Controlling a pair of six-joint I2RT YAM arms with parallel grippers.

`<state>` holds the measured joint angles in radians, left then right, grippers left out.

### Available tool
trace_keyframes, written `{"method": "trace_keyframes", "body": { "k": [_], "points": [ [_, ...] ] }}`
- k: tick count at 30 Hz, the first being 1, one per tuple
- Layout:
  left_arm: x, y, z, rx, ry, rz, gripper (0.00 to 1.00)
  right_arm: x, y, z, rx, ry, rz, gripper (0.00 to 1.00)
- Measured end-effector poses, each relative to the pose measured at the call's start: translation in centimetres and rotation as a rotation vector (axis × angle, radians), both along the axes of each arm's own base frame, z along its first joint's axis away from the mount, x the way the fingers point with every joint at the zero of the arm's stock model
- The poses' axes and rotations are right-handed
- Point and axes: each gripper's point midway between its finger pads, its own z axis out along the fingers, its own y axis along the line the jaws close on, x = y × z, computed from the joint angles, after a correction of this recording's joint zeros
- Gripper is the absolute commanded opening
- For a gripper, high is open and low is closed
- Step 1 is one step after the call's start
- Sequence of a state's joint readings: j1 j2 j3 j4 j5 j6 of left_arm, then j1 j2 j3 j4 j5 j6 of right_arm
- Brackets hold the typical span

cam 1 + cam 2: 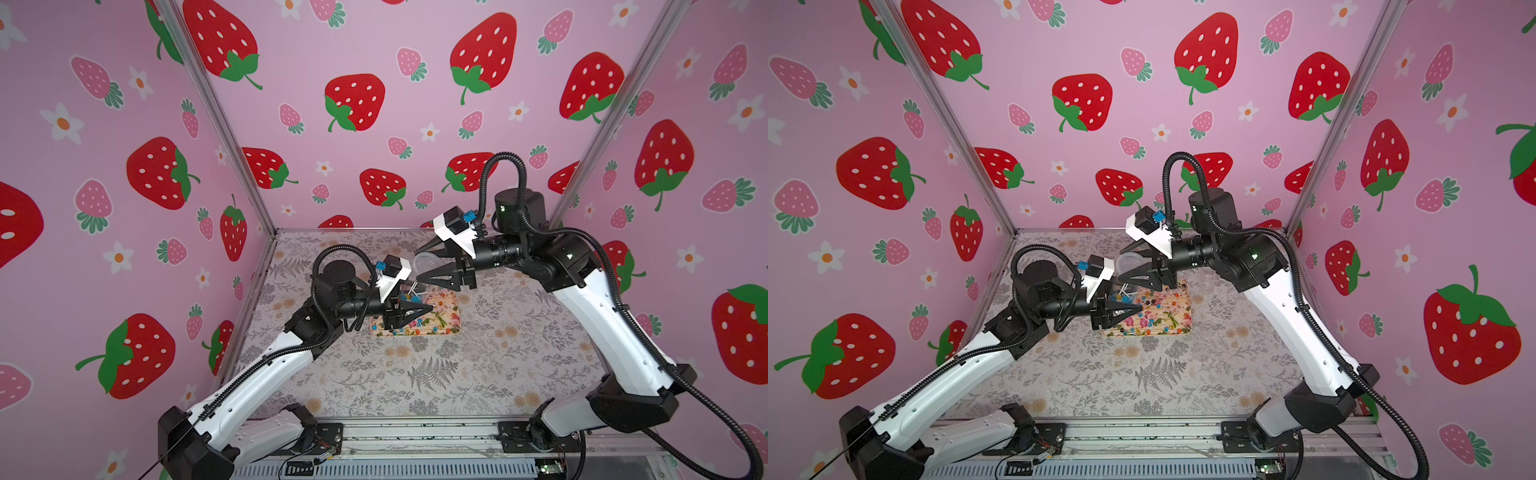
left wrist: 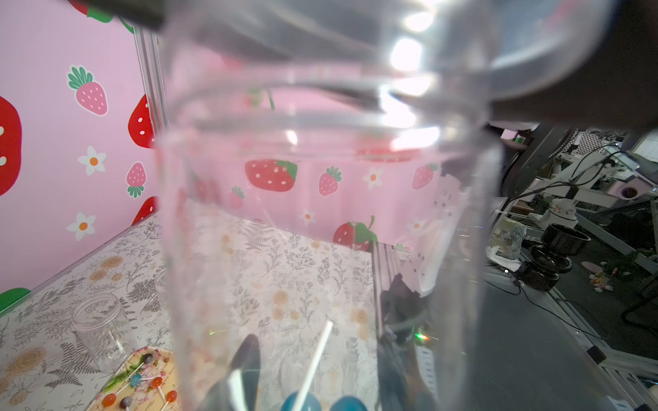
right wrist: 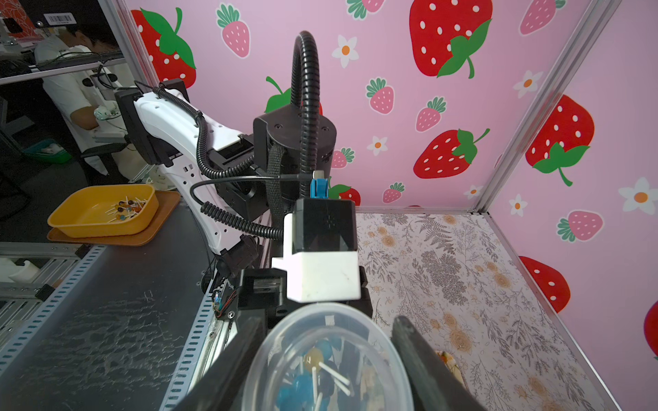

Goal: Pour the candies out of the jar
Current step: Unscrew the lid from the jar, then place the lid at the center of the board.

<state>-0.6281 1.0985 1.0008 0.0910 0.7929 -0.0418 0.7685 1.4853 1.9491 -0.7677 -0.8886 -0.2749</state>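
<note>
Unreadable barcode sticker (image 3: pixel 58 17) beyond gripped jar (image 2: pixel 320 249) and lid (image 3: pixel 327 356)

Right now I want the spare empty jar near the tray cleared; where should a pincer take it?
Across its smooth wall below the ribbed neck, coming in level from the side: the empty jar stands upright and lidless, so its round body likely suits a sideways pinch.

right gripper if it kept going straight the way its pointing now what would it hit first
Most likely the left arm's wrist camera mount, which sits just past the clear lid clamped in the right gripper. The lid's rim would probably touch it before the fingertips do, though depth is unclear.
</note>
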Motion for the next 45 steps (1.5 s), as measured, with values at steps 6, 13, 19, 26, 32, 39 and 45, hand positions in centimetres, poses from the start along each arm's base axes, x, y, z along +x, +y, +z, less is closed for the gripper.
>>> {"method": "trace_keyframes", "body": {
  "k": [6, 13, 19, 26, 32, 39, 45],
  "points": [
    [0.0, 0.0, -0.2, 0.003, 0.013, 0.001, 0.42, 0.1, -0.2, 1.1, 0.033, -0.026, -0.014, 0.59],
    [0.0, 0.1, -0.4, 0.010, 0.021, 0.009, 0.42, 0.9, -1.7, 1.2, 0.034, -0.056, -0.097, 0.59],
    [-0.2, 0.5, -0.3, 0.011, 0.019, 0.026, 0.42, 1.7, -4.4, 0.5, 0.015, -0.082, -0.228, 0.58],
    [-0.4, 0.8, -0.3, 0.018, 0.014, 0.035, 0.42, 3.0, -6.2, -2.9, -0.043, -0.053, -0.356, 0.56],
    [-0.2, 1.0, -0.9, 0.043, 0.019, 0.051, 0.42, 5.1, -6.0, -10.3, -0.169, 0.045, -0.435, 0.56],
    [-0.3, 1.4, -0.7, 0.047, 0.003, 0.066, 0.42, 5.2, -6.7, -19.0, -0.267, 0.187, -0.499, 0.56],
    [-0.1, 1.7, -0.6, 0.057, -0.010, 0.081, 0.43, 4.9, -7.1, -23.7, -0.310, 0.252, -0.544, 0.56]
  ]
}}
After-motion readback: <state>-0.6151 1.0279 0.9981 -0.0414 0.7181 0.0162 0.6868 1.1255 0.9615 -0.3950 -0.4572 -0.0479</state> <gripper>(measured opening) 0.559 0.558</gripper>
